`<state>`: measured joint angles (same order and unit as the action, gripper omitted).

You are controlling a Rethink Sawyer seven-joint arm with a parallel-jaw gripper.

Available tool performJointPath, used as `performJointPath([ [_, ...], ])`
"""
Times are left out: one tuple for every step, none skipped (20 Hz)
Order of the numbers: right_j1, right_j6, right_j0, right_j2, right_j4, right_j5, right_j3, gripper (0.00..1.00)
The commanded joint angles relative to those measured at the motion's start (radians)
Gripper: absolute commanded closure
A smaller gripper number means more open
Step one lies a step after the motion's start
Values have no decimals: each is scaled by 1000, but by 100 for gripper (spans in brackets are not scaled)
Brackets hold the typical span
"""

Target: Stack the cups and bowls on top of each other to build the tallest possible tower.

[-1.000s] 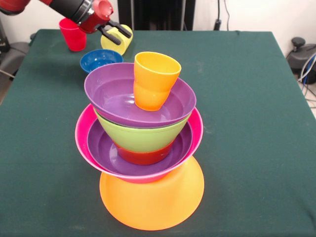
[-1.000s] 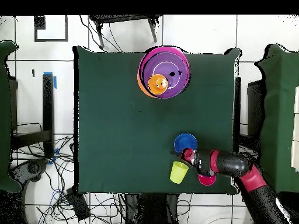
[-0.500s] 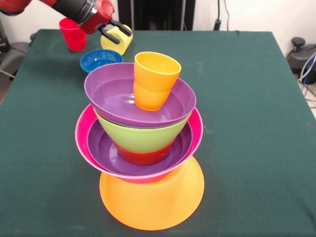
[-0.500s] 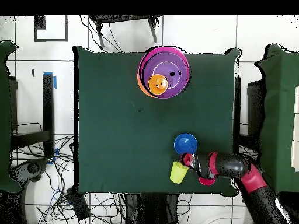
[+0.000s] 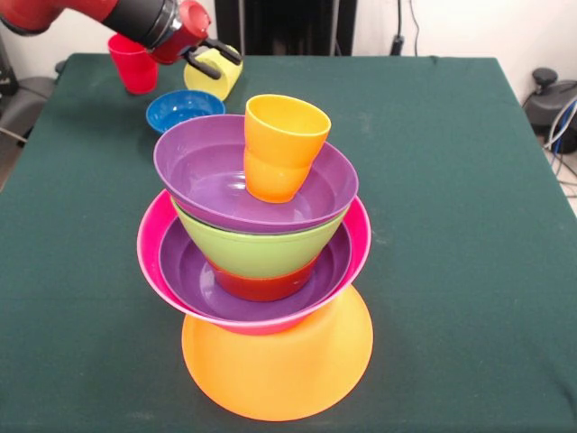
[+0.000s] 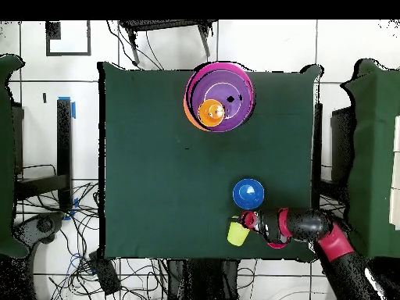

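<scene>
The tower (image 5: 270, 271) stands at the table's near side: an upturned orange bowl (image 5: 279, 374), a hot pink bowl (image 5: 149, 253), a purple bowl, a small red-orange bowl (image 5: 261, 287), a lime green bowl (image 5: 261, 253) and a second purple bowl (image 5: 198, 171), with the orange cup (image 5: 279, 144) on top. The blue bowl (image 5: 183, 110), the red cup (image 5: 133, 63) and the pale yellow cup (image 5: 221, 83) are on the table at the far left, the yellow cup on its side. My gripper (image 5: 214, 58) is open, low over the yellow cup's rim. In the overhead view the gripper (image 6: 247, 221) partly covers the yellow cup (image 6: 235, 233).
The dark green table (image 5: 451, 225) ends just behind the cups. In the overhead view the arm (image 6: 312, 226) reaches in from the lower right, over the red cup. The blue bowl (image 6: 248, 191) sits just in front of the gripper. Cables lie on the floor around the table.
The gripper has moved back toward the table's far edge and come down onto the yellow cup, now covering part of it in the overhead view. The tower has not moved.
</scene>
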<state>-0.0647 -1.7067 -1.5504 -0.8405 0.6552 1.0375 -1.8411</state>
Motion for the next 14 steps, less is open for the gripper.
performJointPath([
  [58, 344, 47, 81, 84, 52, 150, 0],
  [63, 350, 44, 82, 87, 46, 150, 0],
  [68, 357, 41, 83, 90, 40, 150, 0],
  [78, 376, 34, 78, 92, 32, 149, 0],
  [84, 384, 23, 71, 99, 6, 142, 100],
  [78, 389, 27, 69, 111, -2, 140, 100],
  [72, 393, 30, 67, 123, -9, 137, 100],
  [66, 398, 33, 64, 136, -17, 135, 100],
  [56, 401, 42, 62, 149, -16, 136, 100],
  [47, 391, 52, 64, 154, -8, 139, 100],
  [43, 387, 55, 64, 157, -8, 138, 100],
  [33, 382, 60, 64, 166, -14, 135, 100],
  [29, 371, 62, 66, 167, -19, 132, 100],
  [25, 368, 61, 67, 170, -23, 128, 100],
])
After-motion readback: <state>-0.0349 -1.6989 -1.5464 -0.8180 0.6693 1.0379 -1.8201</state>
